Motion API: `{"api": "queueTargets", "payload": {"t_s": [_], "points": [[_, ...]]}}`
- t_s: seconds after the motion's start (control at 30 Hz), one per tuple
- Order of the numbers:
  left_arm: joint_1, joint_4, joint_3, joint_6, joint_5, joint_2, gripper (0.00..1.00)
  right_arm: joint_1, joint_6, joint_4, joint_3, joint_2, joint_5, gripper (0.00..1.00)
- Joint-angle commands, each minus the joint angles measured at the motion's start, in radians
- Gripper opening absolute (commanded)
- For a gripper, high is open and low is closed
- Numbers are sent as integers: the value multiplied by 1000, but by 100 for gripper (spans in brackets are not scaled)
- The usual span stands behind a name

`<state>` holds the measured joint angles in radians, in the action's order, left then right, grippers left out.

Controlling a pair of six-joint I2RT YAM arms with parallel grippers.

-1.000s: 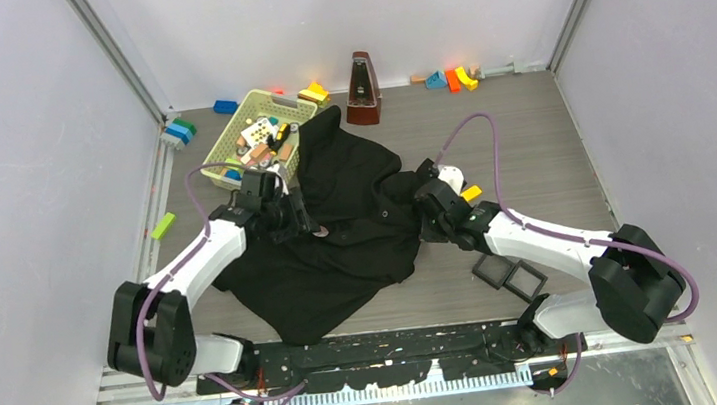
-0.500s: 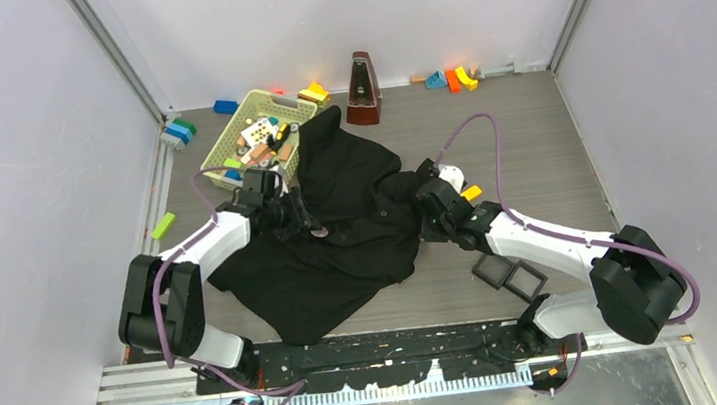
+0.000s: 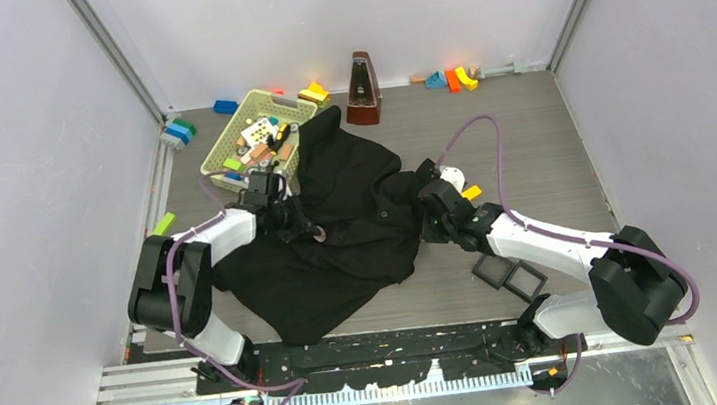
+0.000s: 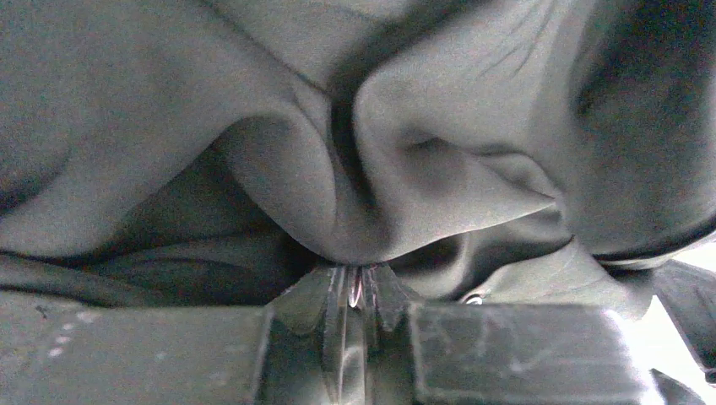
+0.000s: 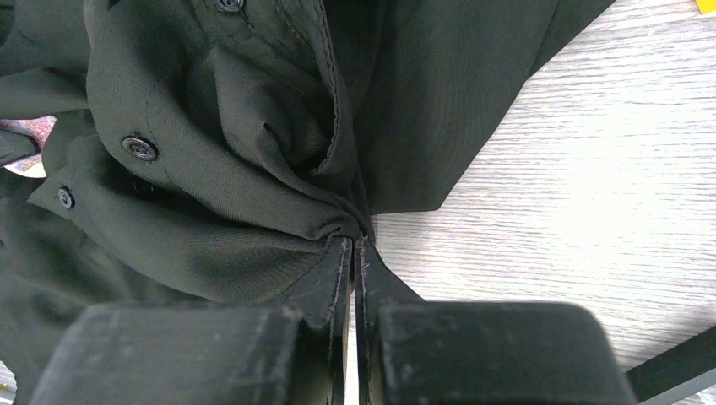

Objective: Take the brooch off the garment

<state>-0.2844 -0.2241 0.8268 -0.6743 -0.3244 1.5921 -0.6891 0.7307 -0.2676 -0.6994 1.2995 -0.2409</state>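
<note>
- Above the table, the left arm's elbow has swung in closer to the garment (image 3: 340,255) than a second ago. The left gripper (image 3: 305,224) has edged toward the brooch (image 3: 321,234), and its tips are now at that small pale disc near the middle of the black cloth.
- Same view: the right gripper (image 3: 430,223) has not moved and is clamped at the cloth's right edge. A yellow block (image 3: 472,192) lies near it, and two black square trays (image 3: 508,275) lie nearer the bases.
- Left wrist: the fingers (image 4: 387,297) have narrowed to a slit under a soft, matte fold. A thin pinkish edge that looks like the brooch (image 4: 358,287) sits pinched in that slit.
- Right wrist: the right gripper (image 5: 353,245) is fully closed on a bunched seam of finely woven cloth. Round dark buttons (image 5: 139,148) dot the placket, and the pale wood-grain table (image 5: 591,169) shows beside it.
</note>
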Motion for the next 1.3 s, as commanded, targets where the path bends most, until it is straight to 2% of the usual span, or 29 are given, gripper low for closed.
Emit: {"api": "queueTargets", "payload": {"t_s": [0.0, 0.1, 0.3, 0.53, 0.6, 0.67, 0.7, 0.73, 0.8, 1.0, 1.17, 1.27], "points": [[8, 70, -15, 9, 8, -33, 6, 9, -10, 45, 4, -36, 1, 1], [8, 44, -17, 31, 53, -92, 0, 13, -11, 46, 8, -35, 5, 1], [8, -57, -4, 79, 110, -236, 0, 23, -18, 45, 8, -28, 3, 1], [8, -135, 26, 138, 48, -365, 0, 54, -29, 44, -6, -33, 23, 2], [8, -128, 33, 150, -11, -387, 0, 59, -36, 40, -13, -36, 37, 7], [5, -86, 27, 156, -66, -414, 0, 65, -44, 34, -24, -39, 54, 20], [-1, -59, 17, 154, -68, -435, 0, 67, -47, 23, -28, -44, 61, 36], [-7, -33, 4, 154, -68, -452, 0, 67, -47, 17, -38, -54, 64, 46], [-21, 12, -14, 157, -85, -482, 0, 70, -56, -5, -52, -76, 68, 56], [-148, 53, 13, 232, -42, -485, 0, 79, -80, -72, -101, -152, 63, 73], [-217, 107, 27, 263, -47, -470, 0, 82, -142, -74, -131, -194, 148, 75], [-217, 130, 38, 263, -125, -451, 0, 82, -181, -5, -125, -230, 320, 72]]}}
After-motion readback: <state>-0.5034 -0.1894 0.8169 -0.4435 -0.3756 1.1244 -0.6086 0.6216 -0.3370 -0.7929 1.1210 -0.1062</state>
